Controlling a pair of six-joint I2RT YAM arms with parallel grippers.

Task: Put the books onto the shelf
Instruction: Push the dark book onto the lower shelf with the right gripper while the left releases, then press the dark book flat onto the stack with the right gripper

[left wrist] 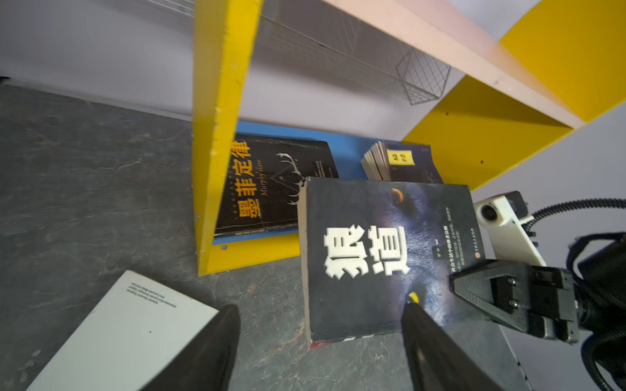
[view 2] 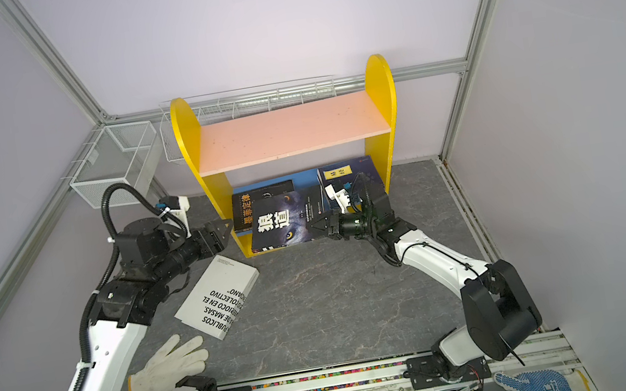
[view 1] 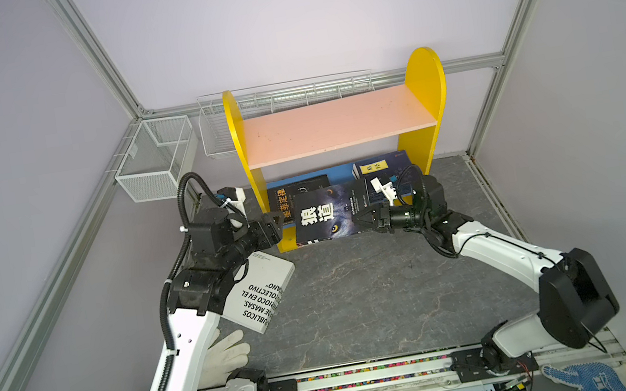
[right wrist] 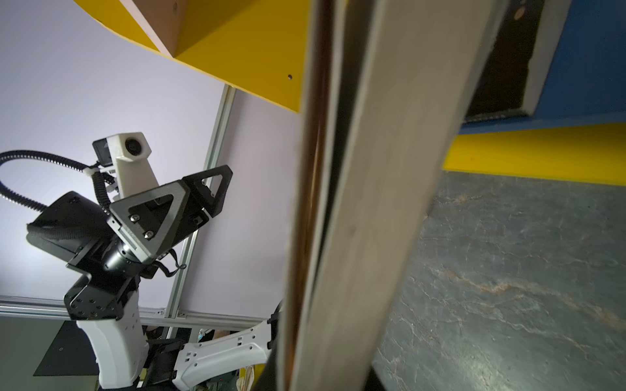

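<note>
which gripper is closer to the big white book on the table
Left. The left gripper hangs open near the far corner of the white book, by the shelf. The right gripper is to the right of the wolf-eye book, shut on its right edge.

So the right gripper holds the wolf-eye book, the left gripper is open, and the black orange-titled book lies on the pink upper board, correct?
One slip: the black orange-titled book lies on the blue lower board, as the left wrist view shows. The rest stands.
</note>
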